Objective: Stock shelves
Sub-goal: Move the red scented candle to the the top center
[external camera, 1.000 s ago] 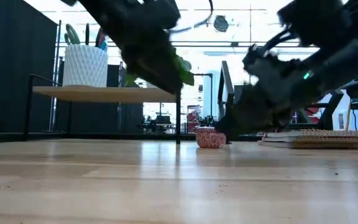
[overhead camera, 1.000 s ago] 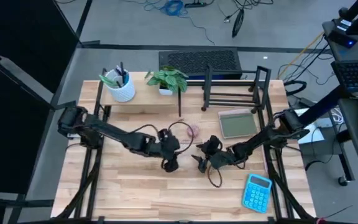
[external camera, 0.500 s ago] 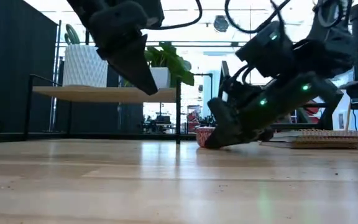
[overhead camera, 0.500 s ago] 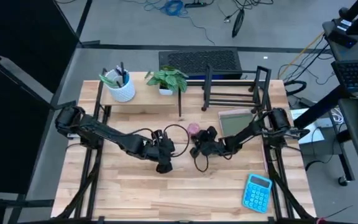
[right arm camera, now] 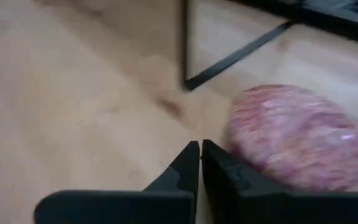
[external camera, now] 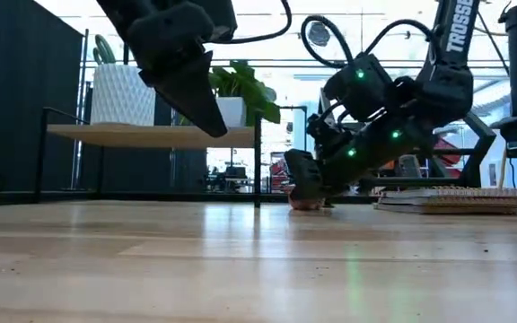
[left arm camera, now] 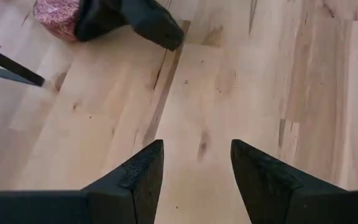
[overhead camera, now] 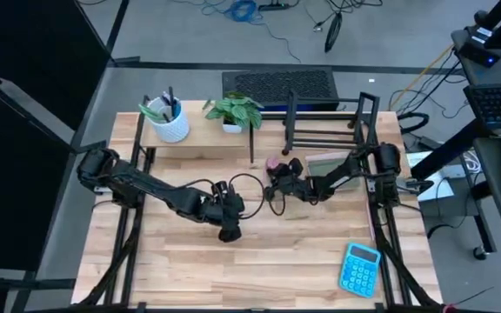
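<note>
Shelves [overhead camera: 200,135] stand at the table's far edge, wood riser w/ black wire rack [overhead camera: 329,122] beside. Left gripper [left arm camera: 194,165] hangs spread, empty. Right gripper [right arm camera: 201,163], fingers pinched together, nudges pink pot [right arm camera: 297,137]; you should part them before grasping.

Notebook, blue calculator and pink pot on tabletop [overhead camera: 233,265] before the shelves [overhead camera: 200,132].
</note>
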Controlling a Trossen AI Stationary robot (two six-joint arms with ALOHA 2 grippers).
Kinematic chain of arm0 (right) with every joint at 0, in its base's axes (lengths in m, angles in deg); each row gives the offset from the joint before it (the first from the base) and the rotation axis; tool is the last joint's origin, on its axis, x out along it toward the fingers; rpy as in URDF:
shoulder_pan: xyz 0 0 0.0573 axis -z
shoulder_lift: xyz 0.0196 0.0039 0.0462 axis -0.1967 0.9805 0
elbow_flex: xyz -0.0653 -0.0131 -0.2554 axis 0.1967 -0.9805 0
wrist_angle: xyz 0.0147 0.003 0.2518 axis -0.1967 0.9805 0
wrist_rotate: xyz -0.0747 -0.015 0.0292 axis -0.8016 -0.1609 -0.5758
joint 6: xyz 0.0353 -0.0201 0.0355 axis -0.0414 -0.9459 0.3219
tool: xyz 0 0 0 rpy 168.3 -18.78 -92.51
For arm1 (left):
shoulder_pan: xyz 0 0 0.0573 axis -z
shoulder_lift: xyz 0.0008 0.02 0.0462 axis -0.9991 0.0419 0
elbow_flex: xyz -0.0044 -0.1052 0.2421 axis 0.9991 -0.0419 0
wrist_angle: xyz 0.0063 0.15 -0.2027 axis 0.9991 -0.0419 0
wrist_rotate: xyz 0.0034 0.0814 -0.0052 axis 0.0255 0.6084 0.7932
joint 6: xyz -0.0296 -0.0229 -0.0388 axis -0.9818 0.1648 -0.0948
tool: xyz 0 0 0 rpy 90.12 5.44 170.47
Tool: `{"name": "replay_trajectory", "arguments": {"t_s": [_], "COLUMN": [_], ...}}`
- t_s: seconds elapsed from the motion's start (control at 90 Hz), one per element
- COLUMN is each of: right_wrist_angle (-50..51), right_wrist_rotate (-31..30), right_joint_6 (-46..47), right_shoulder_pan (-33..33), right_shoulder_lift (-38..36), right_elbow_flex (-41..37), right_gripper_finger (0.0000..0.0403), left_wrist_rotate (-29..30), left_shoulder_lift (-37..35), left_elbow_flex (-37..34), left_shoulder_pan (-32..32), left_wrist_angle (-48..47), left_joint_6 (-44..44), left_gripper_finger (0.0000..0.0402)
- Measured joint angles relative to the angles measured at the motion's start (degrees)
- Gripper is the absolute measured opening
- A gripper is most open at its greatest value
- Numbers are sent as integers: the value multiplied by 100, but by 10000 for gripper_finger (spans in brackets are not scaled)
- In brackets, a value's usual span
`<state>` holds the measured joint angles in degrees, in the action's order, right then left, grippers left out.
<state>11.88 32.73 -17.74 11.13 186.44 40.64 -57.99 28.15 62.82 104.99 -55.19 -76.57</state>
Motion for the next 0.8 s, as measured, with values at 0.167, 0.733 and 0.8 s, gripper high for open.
{"name": "replay_trajectory", "arguments": {"t_s": [0.167, 0.733, 0.8], "right_wrist_angle": [636, 642, 290], "right_wrist_rotate": [-46, -1188, -1075], "right_joint_6": [-21, -190, -458], "right_shoulder_pan": [-478, -1, 68], "right_shoulder_lift": [-339, 164, 247], "right_elbow_flex": [0, -2, -2], "right_gripper_finger": [4, 4, 4], "left_wrist_rotate": [0, 4, 4], "left_shoulder_lift": [0, 2, 2], "left_elbow_flex": [0, 0, 0], "left_shoulder_pan": [0, 0, 0], "left_wrist_angle": [-19, -61, -72], "left_joint_6": [0, 46, 47], "left_gripper_finger": [173, 173, 173]}}
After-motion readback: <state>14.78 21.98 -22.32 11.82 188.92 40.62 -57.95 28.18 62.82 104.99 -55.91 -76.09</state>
